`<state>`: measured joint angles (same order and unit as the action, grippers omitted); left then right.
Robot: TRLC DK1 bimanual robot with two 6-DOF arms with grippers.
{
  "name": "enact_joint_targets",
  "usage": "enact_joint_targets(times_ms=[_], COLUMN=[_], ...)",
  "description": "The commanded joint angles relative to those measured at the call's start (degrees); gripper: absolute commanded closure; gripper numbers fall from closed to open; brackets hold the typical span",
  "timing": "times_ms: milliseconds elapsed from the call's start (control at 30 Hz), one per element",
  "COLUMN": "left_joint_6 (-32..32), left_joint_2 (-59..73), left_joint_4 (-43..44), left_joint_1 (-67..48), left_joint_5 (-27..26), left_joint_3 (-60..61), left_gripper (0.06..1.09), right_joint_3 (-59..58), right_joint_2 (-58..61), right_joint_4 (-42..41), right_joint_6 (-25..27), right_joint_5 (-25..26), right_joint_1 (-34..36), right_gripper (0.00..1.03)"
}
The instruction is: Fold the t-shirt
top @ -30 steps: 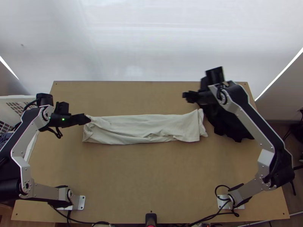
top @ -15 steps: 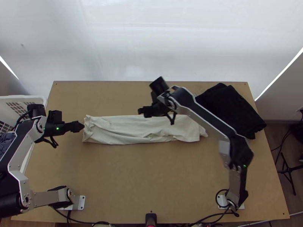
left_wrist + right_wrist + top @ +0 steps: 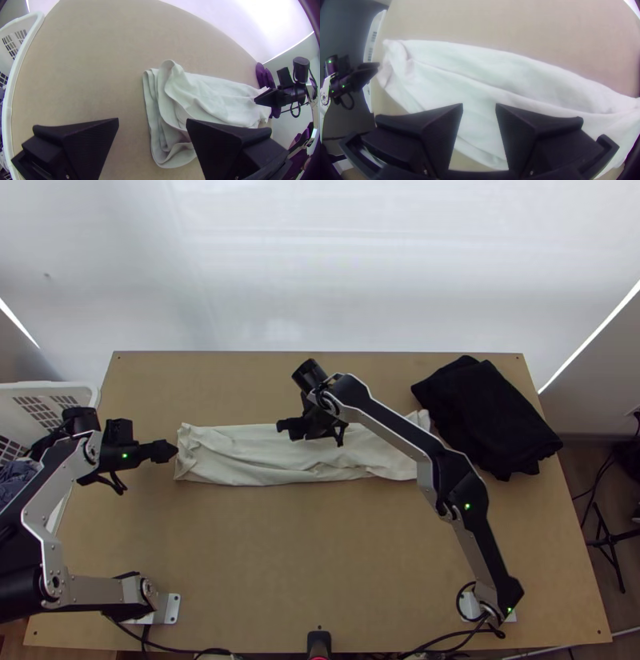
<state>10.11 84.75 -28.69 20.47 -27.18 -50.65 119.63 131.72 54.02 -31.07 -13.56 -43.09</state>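
Note:
The pale t-shirt [image 3: 240,456] lies as a long narrow folded strip across the middle of the table, its layers stacked and rumpled at the left end. My left gripper [image 3: 170,451] is just left of that end, not touching the cloth; in the left wrist view the left gripper [image 3: 152,121] stands open with nothing between its fingers. My right gripper [image 3: 286,426] is above the strip's middle, near its far edge. In the right wrist view the right gripper [image 3: 479,105] is open over the shirt [image 3: 476,90], holding nothing.
A folded black cloth [image 3: 488,416] lies at the table's far right. A white basket [image 3: 88,390] with cloth in it stands at the left edge. Bare wood [image 3: 304,556] lies between the shirt and the table's near edge.
The right arm has swung left from beside the black cloth to over the shirt's middle, uncovering that cloth. The left gripper has drawn back a little to the left, off the shirt's left end.

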Motion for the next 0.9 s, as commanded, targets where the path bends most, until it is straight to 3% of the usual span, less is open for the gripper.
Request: enact_joint_targets(times_ms=[0,133,333,867], left_joint_6=[-0.53,0.00,-1.50,-3.25], left_joint_2=[3.58,4.37,6.48,11.58], left_joint_4=[1.35,1.27,0.65,-0.40], left_joint_1=[-0.69,-2.10,-1.66,-0.78], left_joint_5=[0.02,-0.68,-5.43,-11.49], left_joint_3=[0.29,0.64,-1.03,-3.93], left_gripper=[0.10,0.10,0.10,0.10], right_joint_3=[1.04,0.86,0.86,0.95], right_joint_2=[3.37,3.63,3.54,3.28], right_joint_4=[1.35,2.32,2.76,3.02], right_joint_6=[0.40,0.84,0.92,1.63], right_joint_5=[-0.24,-0.24,-0.24,-0.15], right_joint_1=[0.46,0.46,0.55,0.73], right_gripper=[0.47,0.43,0.43,0.43])
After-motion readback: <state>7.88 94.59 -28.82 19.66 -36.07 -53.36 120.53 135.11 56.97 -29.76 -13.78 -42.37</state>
